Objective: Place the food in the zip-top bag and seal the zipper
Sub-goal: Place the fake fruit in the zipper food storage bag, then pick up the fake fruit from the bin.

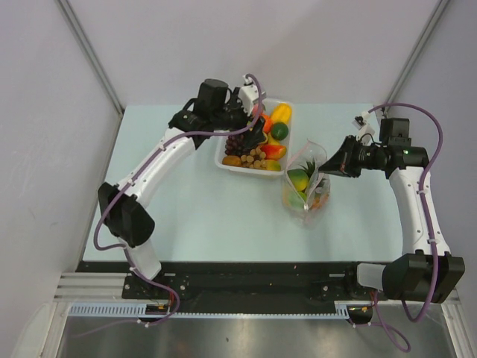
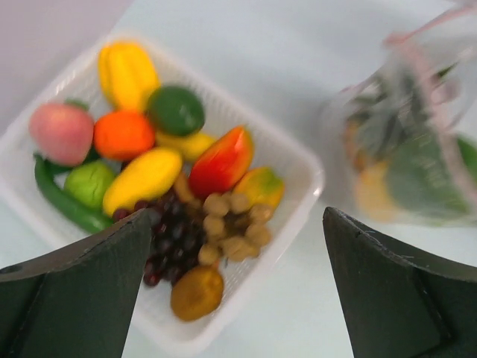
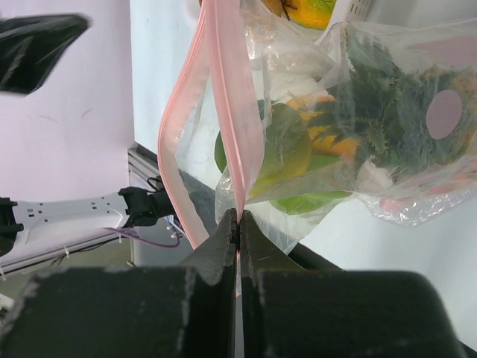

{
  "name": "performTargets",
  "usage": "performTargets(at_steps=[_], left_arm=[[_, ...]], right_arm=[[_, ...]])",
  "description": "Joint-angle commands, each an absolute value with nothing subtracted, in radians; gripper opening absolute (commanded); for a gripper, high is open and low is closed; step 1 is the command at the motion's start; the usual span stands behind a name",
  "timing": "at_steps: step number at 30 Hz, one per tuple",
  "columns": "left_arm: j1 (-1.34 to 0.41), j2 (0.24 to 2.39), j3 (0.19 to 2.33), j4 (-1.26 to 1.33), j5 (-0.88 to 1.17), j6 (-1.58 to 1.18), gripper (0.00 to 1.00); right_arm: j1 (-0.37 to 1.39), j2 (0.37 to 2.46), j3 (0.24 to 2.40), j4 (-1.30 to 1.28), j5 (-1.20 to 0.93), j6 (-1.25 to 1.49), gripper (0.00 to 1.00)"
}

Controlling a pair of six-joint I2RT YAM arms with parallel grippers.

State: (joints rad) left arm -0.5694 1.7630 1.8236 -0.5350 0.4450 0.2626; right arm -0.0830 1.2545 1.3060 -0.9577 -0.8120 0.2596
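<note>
Left wrist view: our L gripper (image 2: 237, 216) wide apart, empty; food (image 2: 149, 177) in tray (image 2: 311, 179) centre-left below us, bag (image 2: 414, 145) upper right; R gripper (image 3: 238, 218) clamps zipper (image 3: 223, 89).

I work at a pale mint-green table (image 1: 223, 216), boxed in by plain grey-white walls: a back wall (image 1: 246, 37), a left wall (image 1: 37, 134) and a right wall (image 1: 458, 112), with a slanting grey corner strip (image 1: 89, 52) where the left and back walls meet. Along the table's near edge runs a black bar (image 1: 246, 277), a ribbed aluminium rail (image 1: 86, 287) at its left end and a brushed steel sheet (image 1: 238, 339) below it. The light is soft and even, with only faint shadows on the tabletop.
</note>
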Motion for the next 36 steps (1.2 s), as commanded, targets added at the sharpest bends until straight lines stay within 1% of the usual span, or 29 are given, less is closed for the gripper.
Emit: performTargets(at_steps=[1,8,15,17,18,20,21,22,23,26,28,30,32,33,36], left_arm=[[-0.542,1.834,1.767,-0.581,0.417,0.382,0.98],[-0.537,1.948,1.75,-0.517,0.353,0.344,0.96],[-0.538,2.08,1.838,-0.528,0.354,0.301,0.88],[-0.537,2.097,1.842,-0.532,0.37,0.293,0.84],[-0.537,2.102,1.842,-0.535,0.374,0.29,0.77],[-0.537,2.099,1.842,-0.534,0.393,0.281,0.67],[-0.537,2.095,1.842,-0.534,0.403,0.279,0.57],[-0.537,2.089,1.842,-0.532,0.423,0.278,0.52],[-0.538,2.083,1.842,-0.532,0.431,0.272,0.44],[-0.538,2.046,1.855,-0.534,0.449,0.259,0.31],[-0.537,2.008,1.871,-0.535,0.457,0.256,0.28],[-0.537,1.984,1.882,-0.537,0.454,0.253,0.21],[-0.537,1.95,1.908,-0.538,0.449,0.255,0.16],[-0.537,1.939,1.917,-0.535,0.448,0.252,0.09],[-0.538,1.898,1.943,-0.511,0.449,0.23,0.01]], right_arm=[[-0.089,1.244,1.316,-0.956,-0.807,0.244,0.0],[-0.089,1.247,1.319,-0.959,-0.805,0.241,0.0],[-0.089,1.252,1.319,-0.959,-0.805,0.242,0.0],[-0.089,1.252,1.321,-0.959,-0.805,0.241,0.0],[-0.089,1.253,1.321,-0.959,-0.805,0.239,0.0],[-0.089,1.255,1.319,-0.96,-0.805,0.241,0.0],[-0.089,1.255,1.319,-0.959,-0.805,0.241,0.0],[-0.089,1.255,1.316,-0.96,-0.807,0.241,0.0],[-0.089,1.256,1.315,-0.959,-0.808,0.241,0.0],[-0.089,1.253,1.315,-0.956,-0.811,0.241,0.0],[-0.089,1.249,1.313,-0.954,-0.813,0.239,0.0],[-0.089,1.249,1.31,-0.951,-0.815,0.244,0.0],[-0.089,1.25,1.31,-0.947,-0.819,0.248,0.0],[-0.089,1.25,1.309,-0.943,-0.821,0.249,0.0],[-0.089,1.249,1.302,-0.934,-0.822,0.256,0.0]])
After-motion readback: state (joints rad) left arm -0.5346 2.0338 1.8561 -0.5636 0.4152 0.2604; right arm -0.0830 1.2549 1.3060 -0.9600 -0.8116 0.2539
